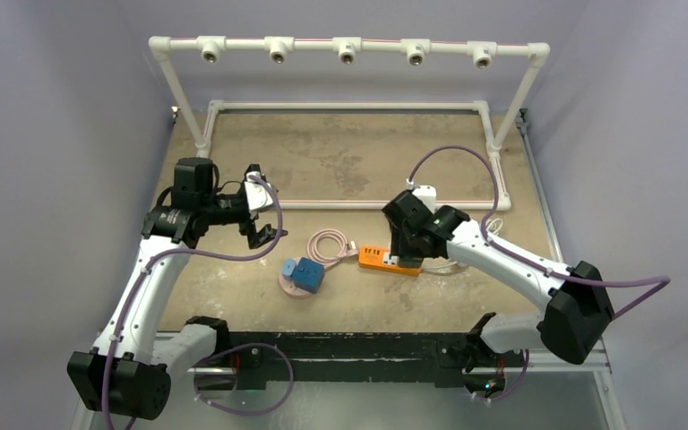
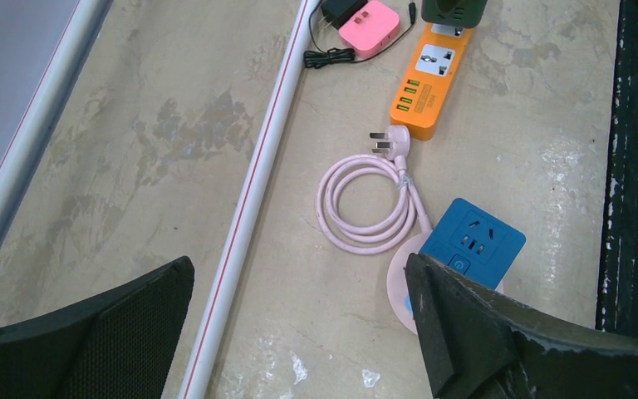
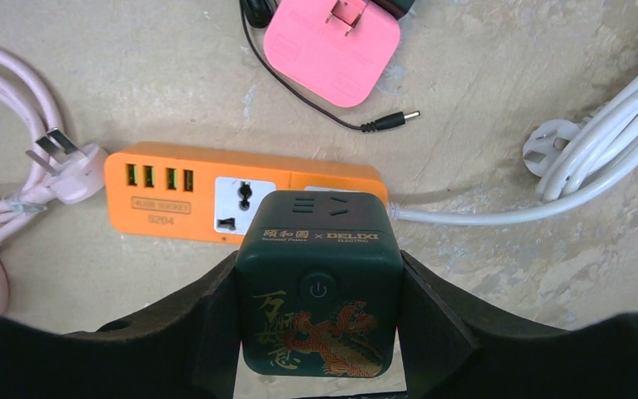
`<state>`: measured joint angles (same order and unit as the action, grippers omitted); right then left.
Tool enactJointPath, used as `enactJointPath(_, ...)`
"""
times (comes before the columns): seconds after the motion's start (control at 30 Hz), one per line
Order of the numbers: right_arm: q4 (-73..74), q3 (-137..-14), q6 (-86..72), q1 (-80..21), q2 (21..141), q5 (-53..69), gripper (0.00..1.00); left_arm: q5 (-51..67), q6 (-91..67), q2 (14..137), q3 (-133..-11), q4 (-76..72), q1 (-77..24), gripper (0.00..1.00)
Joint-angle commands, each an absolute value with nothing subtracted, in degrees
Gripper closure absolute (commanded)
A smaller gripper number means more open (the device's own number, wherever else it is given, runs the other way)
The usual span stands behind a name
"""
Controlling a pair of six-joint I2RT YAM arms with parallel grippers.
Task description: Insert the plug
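Counter [image 1: 340, 170]: worn, blotchy top, white pipe frame [image 1: 349, 45] round the back.

L end effector [image 2: 299, 274] hung released over the counter's left side, jaws wide apart, nothing btwn them.

R end effector [image 3: 318, 332] was clenched on the green cube [image 3: 318, 249], one pad flat on each opposite side. Cube sat over the right end of the orange strip [image 3: 166, 195], just right of its free socket [image 3: 239, 199]. Pins were underneath and hidden, so couldn't tell if the cube was seated, touching, or only held above.

Handling, judged:
- Cube = hard plastic shell, stiff, prob. lightish. Glossy faces, so could slip or twist in the pads if pushed off-axis.
- Best hold = the two plain side faces, about mid-height, as it was. Keep off the front power button and the top socket face.
- Strip looked light and lay loose on the counter. Likely to slide or tip under a push, so press straight down. The free arm could pin it.
- Pins won't forgive tilt. Square up first.

Nearby, smaller:
- blue cube [image 2: 473, 241] on a pink disc
- coiled pink cord [image 2: 365, 204], its plug [image 3: 71, 162] at the strip's left end, not inserted
- pink adapter [image 3: 332, 46] w/ thin black lead behind the strip
- white cable [image 3: 598, 150] running off right
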<state>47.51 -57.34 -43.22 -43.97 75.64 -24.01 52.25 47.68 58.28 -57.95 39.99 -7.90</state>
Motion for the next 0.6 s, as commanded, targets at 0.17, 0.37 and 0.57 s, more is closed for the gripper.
enactJointPath(0.17, 45.69, -55.78, -45.44, -44.07, 74.18, -27.25, 1.00, 54.31, 49.71, 58.78, -59.22, 41.07, -7.82, 0.02)
enactJointPath(0.37, 44.17, -54.89, -45.85, -44.08, 74.33, -26.14, 1.00, 54.32, 49.69, 58.71, -59.15, 41.11, -7.82, 0.02)
enactJointPath(0.57, 44.81, -54.34, -46.66, -44.11, 74.14, -26.13, 1.00, 54.27, 49.92, 58.62, -59.13, 41.08, -7.82, 0.02)
